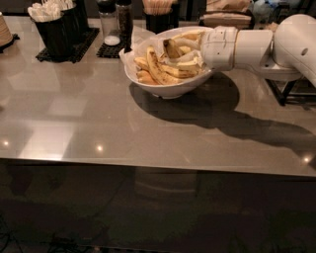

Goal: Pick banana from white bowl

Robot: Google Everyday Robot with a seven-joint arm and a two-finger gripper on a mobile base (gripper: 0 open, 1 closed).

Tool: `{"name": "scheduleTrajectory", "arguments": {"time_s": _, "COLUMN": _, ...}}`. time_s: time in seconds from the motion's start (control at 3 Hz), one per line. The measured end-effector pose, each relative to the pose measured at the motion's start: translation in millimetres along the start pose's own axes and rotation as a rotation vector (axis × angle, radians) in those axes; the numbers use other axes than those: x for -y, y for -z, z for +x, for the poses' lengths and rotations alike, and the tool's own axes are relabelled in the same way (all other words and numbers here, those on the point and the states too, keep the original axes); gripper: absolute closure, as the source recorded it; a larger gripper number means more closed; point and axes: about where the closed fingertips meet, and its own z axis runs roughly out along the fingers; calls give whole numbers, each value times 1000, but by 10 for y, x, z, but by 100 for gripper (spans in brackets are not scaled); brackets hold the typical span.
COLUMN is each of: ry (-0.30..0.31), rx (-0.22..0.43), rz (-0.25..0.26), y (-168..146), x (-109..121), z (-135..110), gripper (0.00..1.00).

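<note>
The white bowl stands at the back middle of the grey table. It is lined with crinkled white paper and holds several yellow bananas, some with brown spots. My gripper reaches into the bowl from the right, over the rim, and sits among the bananas on the bowl's right side. The white wrist and arm stretch away to the right above the table. Part of the bananas is hidden behind the gripper.
Black cups with white items stand on a black mat at the back left. A salt shaker, a pepper shaker and a black cup of sticks stand behind the bowl. A black stand is at the right.
</note>
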Motion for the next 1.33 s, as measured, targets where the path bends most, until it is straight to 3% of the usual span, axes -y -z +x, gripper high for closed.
{"name": "scheduleTrajectory", "arguments": {"time_s": 0.67, "ry": 4, "rx": 160, "rz": 67, "y": 8, "x": -130, "z": -442, "gripper": 100}}
{"name": "scheduleTrajectory", "arguments": {"time_s": 1.33, "ry": -17, "rx": 266, "rz": 126, "y": 134, "x": -190, "z": -693, "gripper": 100}}
